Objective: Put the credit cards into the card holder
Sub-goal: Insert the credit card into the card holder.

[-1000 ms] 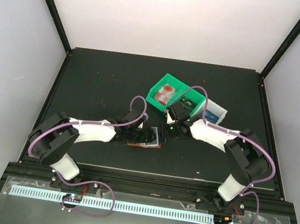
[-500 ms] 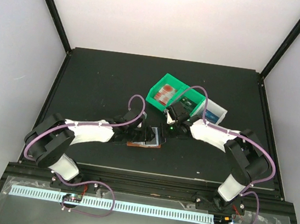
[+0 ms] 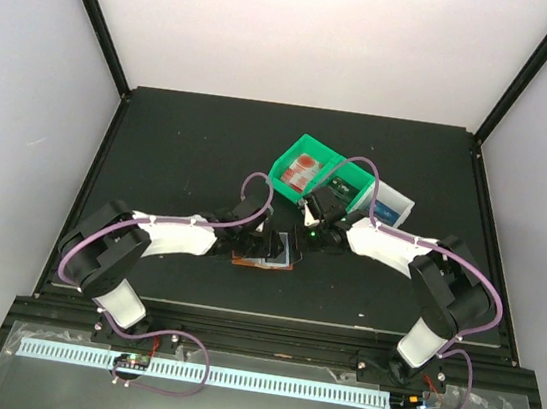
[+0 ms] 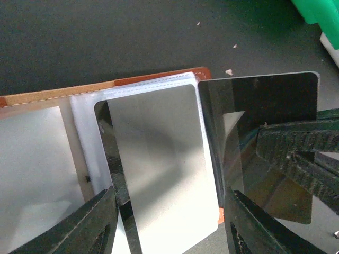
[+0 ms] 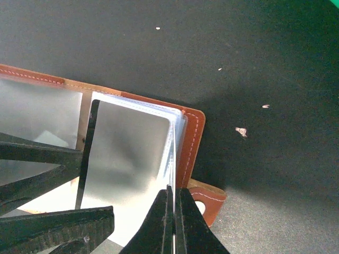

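Dark card (image 4: 254, 121), stiff and likely slick, edge-pinched between closed right fingers (image 5: 159, 225); left fingers (image 4: 95, 225) spread astride the card holder (image 4: 53, 95).

Robot lab, a closed test cell. Plain white walls (image 3: 317, 29) on 3 sides w/ black frame posts (image 3: 92, 14) at the corners. Black matte table (image 3: 191, 143) inside. 2 arms bolted side by side at its near edge: left arm (image 3: 173, 240), right arm (image 3: 385, 241), w/ purple cables (image 3: 256, 187) looped along them. Black rail (image 3: 266, 337) under the bases, slotted white strip (image 3: 231, 375) in front. Green bin (image 3: 284, 166) & white bin (image 3: 400, 203) on the table.
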Tool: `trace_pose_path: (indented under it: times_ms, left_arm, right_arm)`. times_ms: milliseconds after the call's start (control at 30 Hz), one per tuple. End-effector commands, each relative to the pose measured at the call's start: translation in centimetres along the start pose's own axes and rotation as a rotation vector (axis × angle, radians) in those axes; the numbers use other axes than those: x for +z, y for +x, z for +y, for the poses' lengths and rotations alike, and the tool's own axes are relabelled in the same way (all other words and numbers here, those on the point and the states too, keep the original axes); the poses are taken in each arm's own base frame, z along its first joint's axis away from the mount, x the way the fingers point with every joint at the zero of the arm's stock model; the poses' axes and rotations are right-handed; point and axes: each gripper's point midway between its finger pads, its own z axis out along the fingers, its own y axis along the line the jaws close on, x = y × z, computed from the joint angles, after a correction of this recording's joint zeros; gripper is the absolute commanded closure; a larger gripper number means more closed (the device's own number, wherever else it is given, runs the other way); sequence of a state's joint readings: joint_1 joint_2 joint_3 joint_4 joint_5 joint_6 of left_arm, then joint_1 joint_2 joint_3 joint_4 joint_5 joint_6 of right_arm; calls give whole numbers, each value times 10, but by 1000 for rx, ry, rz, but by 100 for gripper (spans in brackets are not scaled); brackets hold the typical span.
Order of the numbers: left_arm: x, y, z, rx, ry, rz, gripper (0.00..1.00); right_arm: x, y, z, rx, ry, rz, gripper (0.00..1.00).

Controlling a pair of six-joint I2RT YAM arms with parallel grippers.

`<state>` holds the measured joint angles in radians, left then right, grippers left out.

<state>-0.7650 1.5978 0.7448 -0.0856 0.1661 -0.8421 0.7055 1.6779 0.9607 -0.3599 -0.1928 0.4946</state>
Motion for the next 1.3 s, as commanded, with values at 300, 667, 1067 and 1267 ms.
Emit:
trace_pose_path:
  times_ms: [300,667,1067,1267]
  left_arm:
    - [-3,-13,-6,50,-15,-37,48]
    - [-11,-8,14,29,-100,-44,80]
    - [-13,-1,19,26,-101,-35,81]
    - [-5,5,14,27,-53,-2,85]
  right_arm:
    - [0,6,-6,-17,38,3,99]
    - [-6,1,-5,-19,43,-15,99]
    - [-19,-7,-3,-30,53,-47,99]
    - [-26,-12,3,-39,31,-69,99]
